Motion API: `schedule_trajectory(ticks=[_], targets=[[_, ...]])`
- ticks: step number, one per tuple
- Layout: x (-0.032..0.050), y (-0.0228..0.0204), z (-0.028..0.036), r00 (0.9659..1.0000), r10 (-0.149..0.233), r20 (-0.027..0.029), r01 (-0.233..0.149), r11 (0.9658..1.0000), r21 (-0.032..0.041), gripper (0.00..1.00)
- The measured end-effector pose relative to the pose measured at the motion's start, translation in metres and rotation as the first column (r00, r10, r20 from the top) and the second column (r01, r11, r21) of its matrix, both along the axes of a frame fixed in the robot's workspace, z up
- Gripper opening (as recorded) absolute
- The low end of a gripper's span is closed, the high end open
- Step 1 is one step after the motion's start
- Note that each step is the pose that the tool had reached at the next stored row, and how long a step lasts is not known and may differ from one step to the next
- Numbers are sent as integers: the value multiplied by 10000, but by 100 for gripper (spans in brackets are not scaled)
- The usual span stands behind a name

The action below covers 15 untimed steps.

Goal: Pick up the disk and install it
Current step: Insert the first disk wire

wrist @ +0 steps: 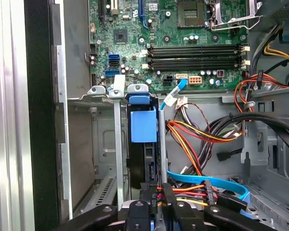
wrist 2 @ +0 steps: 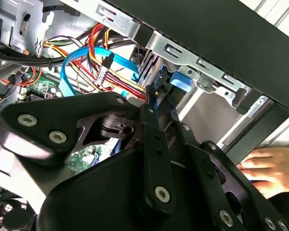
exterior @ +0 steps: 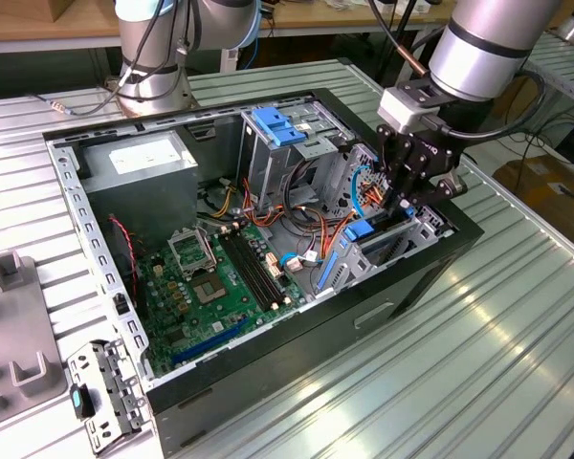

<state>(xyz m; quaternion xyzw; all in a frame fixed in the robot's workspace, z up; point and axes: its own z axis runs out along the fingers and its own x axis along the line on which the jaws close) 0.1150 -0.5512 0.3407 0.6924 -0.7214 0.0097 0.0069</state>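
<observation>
The disk (exterior: 361, 229) stands on edge in a metal bay slot at the front corner of the open computer case (exterior: 268, 382), on the exterior view's right. Its blue rail (wrist: 143, 125) and dark body show end-on in the first wrist view, and the blue rail end (wrist 2: 179, 82) shows in the second wrist view. My gripper (exterior: 405, 203) hangs right over that slot. Its black fingers (wrist: 167, 195) sit close together at the disk's upper end (wrist 2: 161, 98), shut on it.
Orange, red and blue cables (wrist: 197, 134) crowd the space beside the bay. The motherboard (exterior: 210, 287), a grey power-supply box (exterior: 139, 158) and a grey cage with a blue top (exterior: 277, 129) fill the case. A person's hand (wrist 2: 267, 166) is beyond the case's outer wall.
</observation>
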Motion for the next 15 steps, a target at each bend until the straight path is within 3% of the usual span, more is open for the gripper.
schedule_trajectory(ticks=[5,7,9,15], targets=[[0,9,118,10000,0,8,0,10000,-2,24],[0,9,124,10000,0,9,0,10000,0,22],[0,9,125,10000,0,10,0,10000,-2,11],[0,9,126,10000,1,10,-1,10000,-3,11]])
